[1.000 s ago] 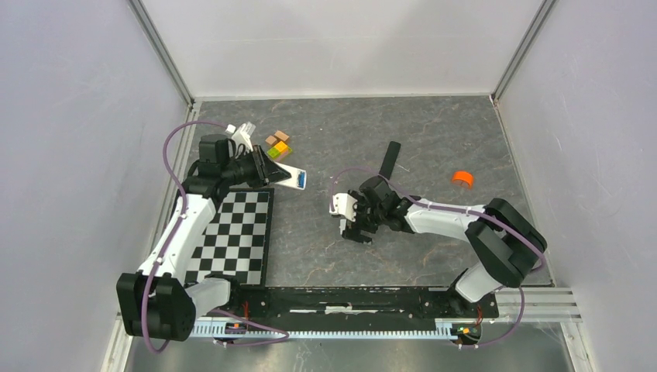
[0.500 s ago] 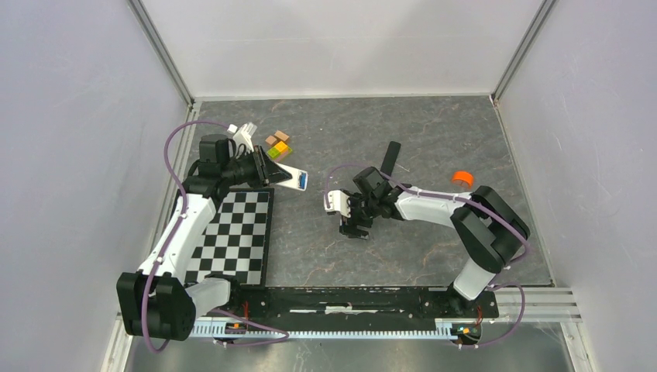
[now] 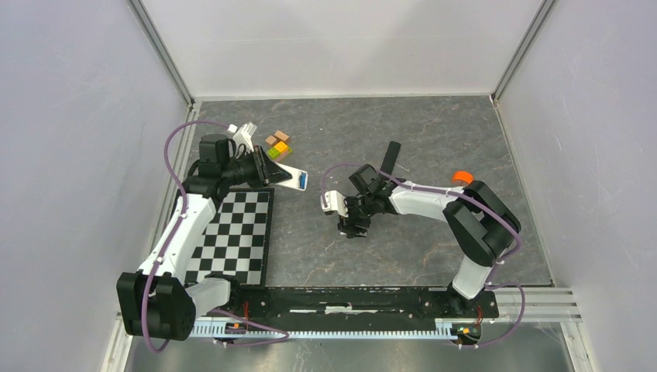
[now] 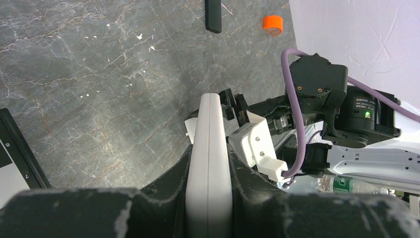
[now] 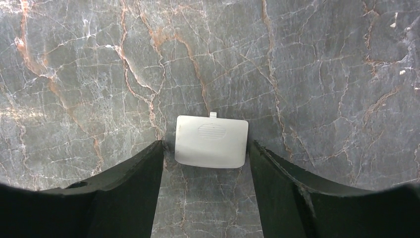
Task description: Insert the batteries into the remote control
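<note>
My left gripper (image 4: 210, 157) is shut on the white remote control (image 4: 209, 130), seen edge-on between its fingers. From above, the remote control (image 3: 287, 175) sticks out to the right of the left gripper (image 3: 263, 172), held over the checkerboard's far corner. A bright blue battery (image 3: 303, 182) shows at its outer end. My right gripper (image 5: 205, 146) points down at the table and is open. A small white battery cover (image 5: 211, 135) lies flat between its fingertips, with a thin gap on each side. In the top view the right gripper (image 3: 352, 225) hides the cover.
A checkerboard (image 3: 240, 232) lies at the front left. Small coloured blocks (image 3: 277, 145) sit behind the left gripper. A slim black bar (image 3: 390, 159) and an orange cap (image 3: 462, 177) lie right of centre. Walls enclose the table.
My right arm has shifted left and a little farther back, and its jaws have narrowed around the cover. The left arm and the remote have not moved.
</note>
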Robot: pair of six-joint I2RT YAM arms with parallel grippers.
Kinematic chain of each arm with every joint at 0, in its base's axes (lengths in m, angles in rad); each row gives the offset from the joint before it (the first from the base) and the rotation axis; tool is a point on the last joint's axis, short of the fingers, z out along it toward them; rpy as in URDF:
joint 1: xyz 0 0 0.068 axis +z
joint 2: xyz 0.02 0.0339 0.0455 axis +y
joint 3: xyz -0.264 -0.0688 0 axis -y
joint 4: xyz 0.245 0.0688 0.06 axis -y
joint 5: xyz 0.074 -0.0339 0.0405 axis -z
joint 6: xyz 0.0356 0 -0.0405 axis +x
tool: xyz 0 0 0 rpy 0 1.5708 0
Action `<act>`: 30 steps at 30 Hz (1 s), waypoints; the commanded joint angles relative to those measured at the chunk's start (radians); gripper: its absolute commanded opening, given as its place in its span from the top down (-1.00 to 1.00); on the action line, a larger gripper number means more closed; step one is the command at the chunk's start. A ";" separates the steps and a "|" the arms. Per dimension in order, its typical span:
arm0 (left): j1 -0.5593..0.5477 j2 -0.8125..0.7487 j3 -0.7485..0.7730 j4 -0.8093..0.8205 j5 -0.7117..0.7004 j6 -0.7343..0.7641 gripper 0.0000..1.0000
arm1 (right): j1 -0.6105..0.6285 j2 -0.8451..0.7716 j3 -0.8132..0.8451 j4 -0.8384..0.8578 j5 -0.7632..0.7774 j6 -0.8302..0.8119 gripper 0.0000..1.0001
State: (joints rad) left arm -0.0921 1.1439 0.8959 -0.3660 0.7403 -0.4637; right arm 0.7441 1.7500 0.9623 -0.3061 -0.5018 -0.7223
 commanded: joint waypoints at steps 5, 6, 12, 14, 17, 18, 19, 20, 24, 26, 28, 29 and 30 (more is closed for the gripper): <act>-0.006 -0.002 0.022 0.015 0.028 0.039 0.96 | 0.000 0.068 0.000 -0.099 0.073 -0.028 -0.32; -0.004 -0.002 0.021 0.015 0.028 0.037 0.96 | 0.000 0.071 0.001 -0.104 0.077 -0.028 -0.26; -0.006 -0.002 0.017 0.015 0.019 0.030 0.96 | 0.000 0.071 -0.001 -0.088 0.114 -0.006 0.06; -0.014 -0.004 0.013 0.015 0.001 0.022 0.96 | -0.001 0.053 -0.016 -0.057 0.132 0.009 0.11; -0.057 -0.002 -0.009 0.040 -0.040 -0.013 0.96 | 0.001 0.013 -0.048 -0.001 0.157 0.037 0.13; -0.082 0.001 -0.025 0.065 -0.054 -0.038 0.96 | 0.000 -0.005 -0.059 0.016 0.154 0.045 0.13; -0.106 0.006 -0.044 0.092 -0.068 -0.061 0.96 | 0.000 -0.018 -0.069 0.027 0.150 0.049 0.13; -0.137 0.013 -0.061 0.125 -0.087 -0.091 0.96 | 0.000 -0.033 -0.079 0.039 0.144 0.055 0.13; -0.219 0.040 -0.153 0.263 -0.153 -0.205 0.96 | 0.000 -0.078 -0.109 0.054 0.134 0.068 0.13; -0.237 0.048 -0.187 0.317 -0.181 -0.249 0.96 | 0.000 -0.099 -0.126 0.067 0.132 0.078 0.13; -0.246 0.054 -0.222 0.360 -0.204 -0.278 0.96 | 0.000 -0.117 -0.138 0.081 0.124 0.089 0.12; -0.250 0.057 -0.236 0.362 -0.211 -0.289 0.96 | 0.000 -0.127 -0.146 0.091 0.122 0.095 0.12; -0.253 0.061 -0.245 0.399 -0.214 -0.296 0.96 | -0.001 -0.134 -0.154 0.100 0.121 0.100 0.11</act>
State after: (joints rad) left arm -0.3340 1.2018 0.6819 -0.1413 0.5858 -0.6495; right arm 0.7460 1.6512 0.8505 -0.2153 -0.4129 -0.6415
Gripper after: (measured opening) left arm 0.279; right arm 0.537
